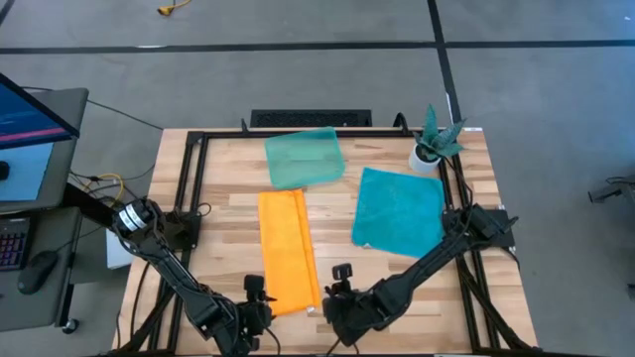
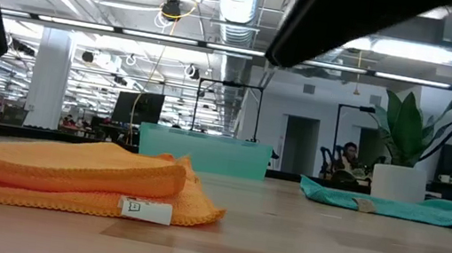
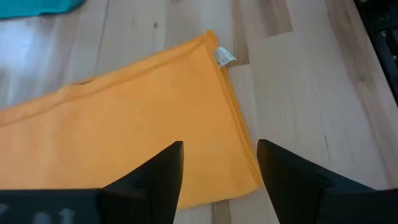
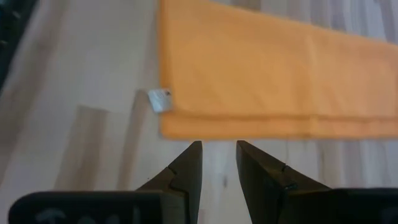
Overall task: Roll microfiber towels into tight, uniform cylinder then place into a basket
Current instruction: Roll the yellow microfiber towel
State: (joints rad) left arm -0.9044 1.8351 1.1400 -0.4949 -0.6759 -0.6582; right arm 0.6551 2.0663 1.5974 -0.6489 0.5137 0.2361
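Light wood tabletop (image 1: 218, 213) with a black frame along its edges; an open, brightly lit room shows beyond it in the low view.

Orange towel (image 1: 286, 250): folded into a long strip, flat on the tabletop left of centre. Long axis runs from the near edge toward the far edge. White tag (image 2: 147, 211) at its near corner on the right side.

Teal towel (image 1: 399, 210): spread flat, well to the right of the orange one, slightly skewed.

Green tray (image 1: 305, 158): at the far side, just beyond the orange towel's far end, apart from it.

White pot with plant (image 1: 429, 155): far right corner, just beside the teal towel.

Left gripper (image 3: 219, 163): above the near end of the orange towel, fingers (image 3: 155, 180) about half open, nothing between them.

Right gripper (image 4: 217, 158): just off the near end of the orange towel by the tag, fingers (image 4: 264, 177) partly apart, holding nothing.
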